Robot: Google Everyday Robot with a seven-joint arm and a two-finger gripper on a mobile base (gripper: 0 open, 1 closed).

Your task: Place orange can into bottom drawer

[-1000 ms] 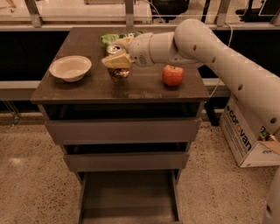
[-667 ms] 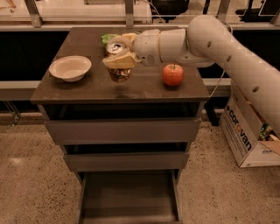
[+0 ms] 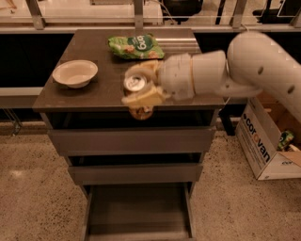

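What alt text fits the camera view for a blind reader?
The end effector holds the orange can at the front edge of the table, above the open bottom drawer. A white bowl and a green snack bag lie on the table.

We take this for a robot lab or test area, not a home. A grey metal drawer cabinet [image 3: 136, 140] stands alone on a speckled, polished floor [image 3: 28, 188]. A printed cardboard box [image 3: 261, 141] sits on the floor at the right, and a metal rail [image 3: 136, 14] runs along the far side. A bowl [image 3: 75, 73] and a snack bag [image 3: 135, 46] lie on the cabinet top. A white robot arm [image 3: 254, 61] reaches in from the right, its gripper [image 3: 135, 85] clasping an orange can [image 3: 140, 112] over the near edge of the top.
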